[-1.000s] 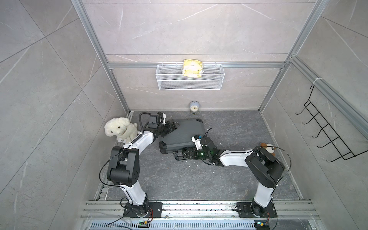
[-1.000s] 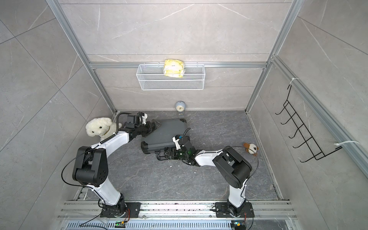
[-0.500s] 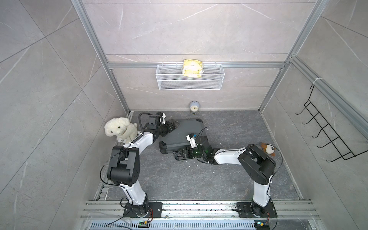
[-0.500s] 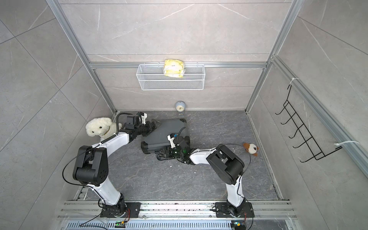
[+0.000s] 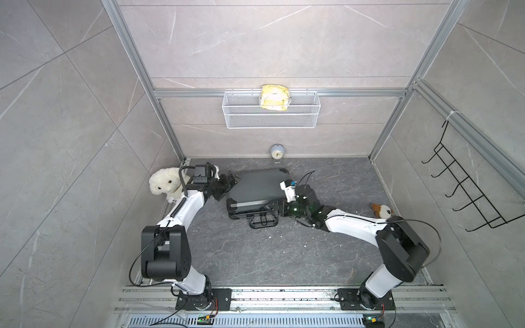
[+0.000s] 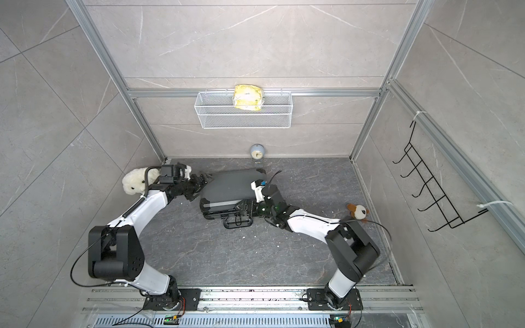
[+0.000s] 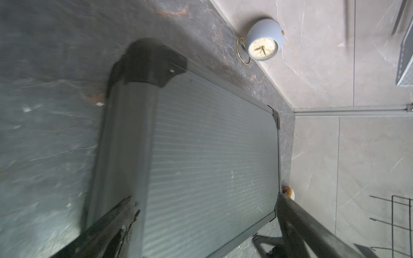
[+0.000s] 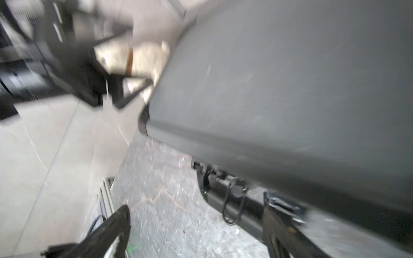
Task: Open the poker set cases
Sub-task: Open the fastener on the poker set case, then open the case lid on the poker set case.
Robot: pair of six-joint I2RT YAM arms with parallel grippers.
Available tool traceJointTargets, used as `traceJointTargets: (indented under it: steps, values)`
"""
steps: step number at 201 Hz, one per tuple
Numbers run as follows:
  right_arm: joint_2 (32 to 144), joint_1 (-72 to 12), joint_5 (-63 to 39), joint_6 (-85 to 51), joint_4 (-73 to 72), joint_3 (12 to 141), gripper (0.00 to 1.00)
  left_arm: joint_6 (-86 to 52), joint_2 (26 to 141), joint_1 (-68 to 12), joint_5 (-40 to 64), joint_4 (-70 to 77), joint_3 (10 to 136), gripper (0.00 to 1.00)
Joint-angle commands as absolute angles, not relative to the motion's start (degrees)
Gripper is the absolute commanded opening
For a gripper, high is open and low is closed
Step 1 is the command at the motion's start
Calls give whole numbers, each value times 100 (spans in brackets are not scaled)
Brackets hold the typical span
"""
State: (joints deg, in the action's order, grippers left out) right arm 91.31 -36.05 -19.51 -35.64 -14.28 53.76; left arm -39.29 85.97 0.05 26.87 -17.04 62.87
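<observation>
The poker set case (image 5: 255,188) (image 6: 230,188) is a dark grey ribbed briefcase lying flat on the floor, lid down, with its inside hidden. Its black handle (image 5: 262,222) (image 8: 232,202) sticks out from the front wall. My left gripper (image 5: 229,181) (image 6: 203,181) (image 7: 205,214) is open at the case's left end, and the ribbed lid (image 7: 212,145) shows between its fingers. My right gripper (image 5: 273,208) (image 6: 246,207) (image 8: 196,215) is open at the front wall, just right of the handle. One of its fingers (image 8: 276,221) is against that wall, and the view is blurred.
A white plush dog (image 5: 166,184) sits in the left corner behind my left arm. A small brown-and-white plush (image 5: 382,211) lies near the right wall. A clock (image 5: 277,152) stands at the back wall, below a wire basket (image 5: 271,119). A black hook rack (image 5: 468,196) hangs on the right wall.
My right gripper's jaws have spread wider at the case's front. The right arm's elbow swung left, then back to the right. The left arm has moved a little to the left, and the case stays put.
</observation>
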Motion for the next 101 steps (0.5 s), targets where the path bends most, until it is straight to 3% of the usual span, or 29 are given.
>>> traceJointTargets:
  steps: [1, 36, 101]
  values:
    - [8918, -2940, -2124, -3307, -809, 4967, 96, -4014, 8079, 342, 2738, -2068, 5819, 99]
    - [9254, -2365, -2620, -3431, -867, 5062, 98, -4231, 7966, 454, 3375, -1325, 4984, 100]
    - [9887, -2322, -3175, -3997, -1668, 5280, 96, -4513, 7972, 450, 3691, -791, 4625, 99]
